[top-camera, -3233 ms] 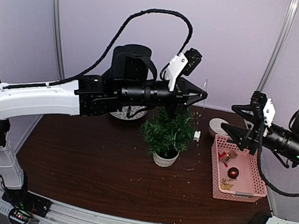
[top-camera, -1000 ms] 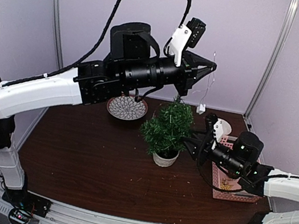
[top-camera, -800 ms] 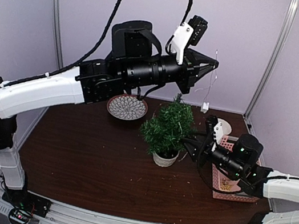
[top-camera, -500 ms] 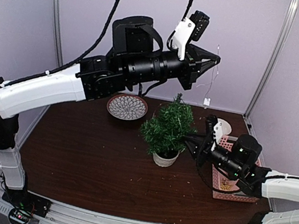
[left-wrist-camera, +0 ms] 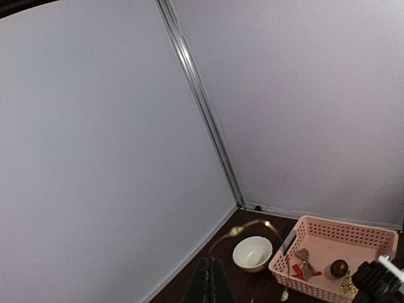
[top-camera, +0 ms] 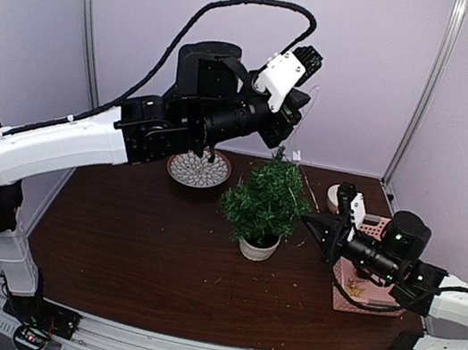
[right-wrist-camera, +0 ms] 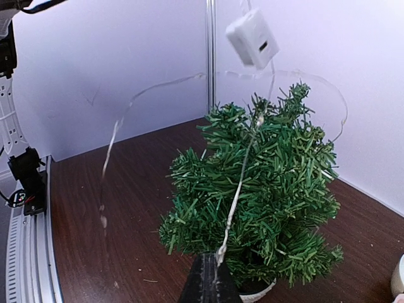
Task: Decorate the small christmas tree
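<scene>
1. A dark brown bench carries a patterned round plate toward the back.
2. A pink basket sits at the right, a white bowl just beside it.
3. In the basket lies a dark red ball.

The small christmas tree has its pot cropped below.

dark-green bushy small christmas tree, white round pot. silvery light string, white box. pink lattice plastic basket. round plate: black-white petal pattern. surface dark brown.

Robot lab booth, lilac panel walls (aluminium posts)
</scene>
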`<state>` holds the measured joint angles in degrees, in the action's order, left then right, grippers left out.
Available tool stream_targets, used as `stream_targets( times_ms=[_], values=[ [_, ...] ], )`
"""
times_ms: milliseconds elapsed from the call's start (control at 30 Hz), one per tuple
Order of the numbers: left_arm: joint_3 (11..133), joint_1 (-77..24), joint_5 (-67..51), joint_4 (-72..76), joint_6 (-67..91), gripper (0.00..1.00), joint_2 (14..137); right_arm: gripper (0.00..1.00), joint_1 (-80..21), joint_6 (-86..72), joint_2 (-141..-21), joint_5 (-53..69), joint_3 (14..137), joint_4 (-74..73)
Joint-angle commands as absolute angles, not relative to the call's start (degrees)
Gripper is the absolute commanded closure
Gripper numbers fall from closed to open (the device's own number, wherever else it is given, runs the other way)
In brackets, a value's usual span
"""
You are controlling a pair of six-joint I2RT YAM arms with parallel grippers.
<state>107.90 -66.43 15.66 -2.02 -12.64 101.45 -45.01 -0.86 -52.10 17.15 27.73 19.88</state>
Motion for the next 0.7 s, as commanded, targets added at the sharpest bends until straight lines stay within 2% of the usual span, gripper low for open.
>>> stream_targets(
  times_ms=[0,233,433,667],
  values=[
    [102.59,-65.92,25.9,-0.53,-20.91,1.0,96.28,1.0,-44.91,2.26,-48.11,17.11,29.36,10.5],
    [90.97,-63.5,22.2,3.01,-11.88,1.0,88.11,1.0,-44.75,1.99,-47.02,13.84,28.95,7.72],
    [85.11,-59.98,9.6,3.81,-6.3,1.0,82.43,1.0,-43.81,2.32,-48.39,11.75,29.71,8.3],
    [85.35,-59.23,12.57,-4.15,-7.95,1.0,80.48,1.0,-43.41,5.33,-50.5,15.58,34.43,5.65]
  ],
)
